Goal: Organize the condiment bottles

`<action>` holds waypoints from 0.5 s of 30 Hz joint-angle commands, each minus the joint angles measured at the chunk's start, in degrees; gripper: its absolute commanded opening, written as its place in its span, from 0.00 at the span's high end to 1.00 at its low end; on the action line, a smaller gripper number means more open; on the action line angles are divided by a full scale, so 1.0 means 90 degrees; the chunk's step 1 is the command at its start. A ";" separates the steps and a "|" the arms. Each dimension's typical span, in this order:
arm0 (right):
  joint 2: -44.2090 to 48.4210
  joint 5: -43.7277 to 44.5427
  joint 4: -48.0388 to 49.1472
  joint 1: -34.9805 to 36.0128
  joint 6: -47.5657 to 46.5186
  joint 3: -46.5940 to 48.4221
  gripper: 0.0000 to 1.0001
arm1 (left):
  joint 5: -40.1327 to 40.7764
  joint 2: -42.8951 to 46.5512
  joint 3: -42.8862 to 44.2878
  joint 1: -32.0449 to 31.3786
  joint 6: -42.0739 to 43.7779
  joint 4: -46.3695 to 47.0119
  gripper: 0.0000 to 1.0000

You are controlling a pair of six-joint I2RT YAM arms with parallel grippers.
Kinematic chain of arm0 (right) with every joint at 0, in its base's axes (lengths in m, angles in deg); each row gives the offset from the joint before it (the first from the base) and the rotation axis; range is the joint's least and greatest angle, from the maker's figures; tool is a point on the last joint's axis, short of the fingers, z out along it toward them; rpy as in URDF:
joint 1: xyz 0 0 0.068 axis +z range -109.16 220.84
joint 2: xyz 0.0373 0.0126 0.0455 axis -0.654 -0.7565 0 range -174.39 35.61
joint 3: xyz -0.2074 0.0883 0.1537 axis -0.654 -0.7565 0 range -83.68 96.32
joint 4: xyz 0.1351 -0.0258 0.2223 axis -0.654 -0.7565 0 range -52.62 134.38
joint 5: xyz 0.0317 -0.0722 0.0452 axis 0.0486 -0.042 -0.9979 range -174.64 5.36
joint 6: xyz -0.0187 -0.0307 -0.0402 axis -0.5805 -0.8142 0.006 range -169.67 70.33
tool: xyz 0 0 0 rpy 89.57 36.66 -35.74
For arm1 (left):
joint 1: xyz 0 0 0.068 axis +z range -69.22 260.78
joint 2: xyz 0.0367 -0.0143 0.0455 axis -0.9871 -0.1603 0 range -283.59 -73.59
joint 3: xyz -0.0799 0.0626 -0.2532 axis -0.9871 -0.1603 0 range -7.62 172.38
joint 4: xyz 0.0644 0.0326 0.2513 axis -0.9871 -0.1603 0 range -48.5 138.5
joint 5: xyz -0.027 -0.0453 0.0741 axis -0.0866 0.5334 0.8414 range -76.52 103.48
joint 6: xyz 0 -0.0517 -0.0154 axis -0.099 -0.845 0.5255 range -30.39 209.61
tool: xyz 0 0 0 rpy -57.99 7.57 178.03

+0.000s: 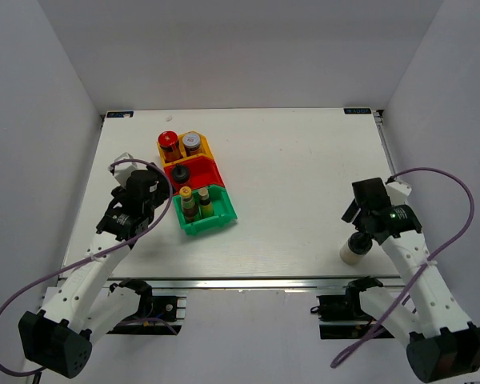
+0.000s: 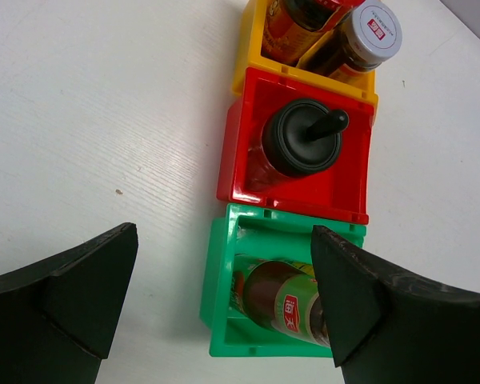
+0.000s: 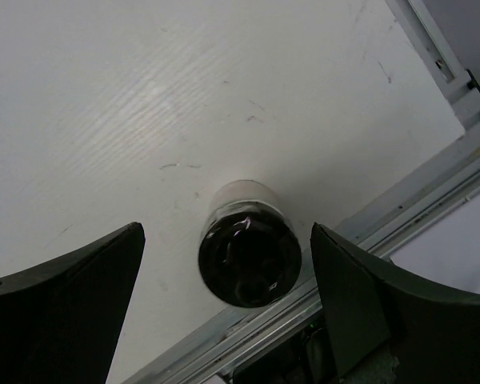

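Note:
A black-lidded jar (image 3: 250,256) with a pale body (image 1: 354,251) stands upright near the table's front edge. My right gripper (image 3: 226,228) (image 1: 358,230) hovers over it, open, with a finger on each side and not touching it. A row of three bins sits left of centre. The yellow bin (image 1: 208,149) holds a red-capped jar (image 1: 169,139) and a silver-capped jar (image 1: 191,142) (image 2: 372,32). The red bin (image 2: 236,152) holds another black-lidded jar (image 2: 304,140). The green bin (image 2: 216,304) holds a yellow-capped bottle and a beige-capped bottle. My left gripper (image 2: 224,232) (image 1: 150,186) is open and empty, just left of the bins.
A metal rail (image 3: 368,232) (image 1: 248,282) runs along the table's front edge, right beside the lone jar. White walls enclose the table on the left, back and right.

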 commanded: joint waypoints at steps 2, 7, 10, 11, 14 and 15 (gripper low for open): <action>-0.0413 -0.0488 0.0171 -0.0914 -0.0255 -0.0227 0.11 | 0.0003 0.0081 0.0145 -0.0023 0.0099 0.0147 0.02; -0.0433 -0.1160 0.0513 -0.1190 -0.0569 -0.0647 0.11 | 0.0062 0.0139 0.0106 -0.0023 0.0089 0.0176 0.02; -0.0268 -0.1843 0.0581 -0.1190 -0.0725 -0.0794 0.11 | 0.0014 0.0120 0.0057 -0.0023 0.0098 0.0244 0.02; -0.0209 -0.1904 0.0591 -0.1200 -0.0736 -0.0920 0.11 | -0.0016 0.0101 0.0067 -0.0023 0.0098 0.0264 0.02; -0.0188 -0.1924 0.0445 -0.1200 -0.0638 -0.1203 0.11 | -0.0026 0.0032 0.0057 -0.0023 0.0079 0.0264 0.02; -0.0218 -0.1915 0.0435 -0.1200 -0.0619 -0.1253 0.11 | -0.0045 0.0022 0.0057 -0.0023 0.0079 0.0293 0.02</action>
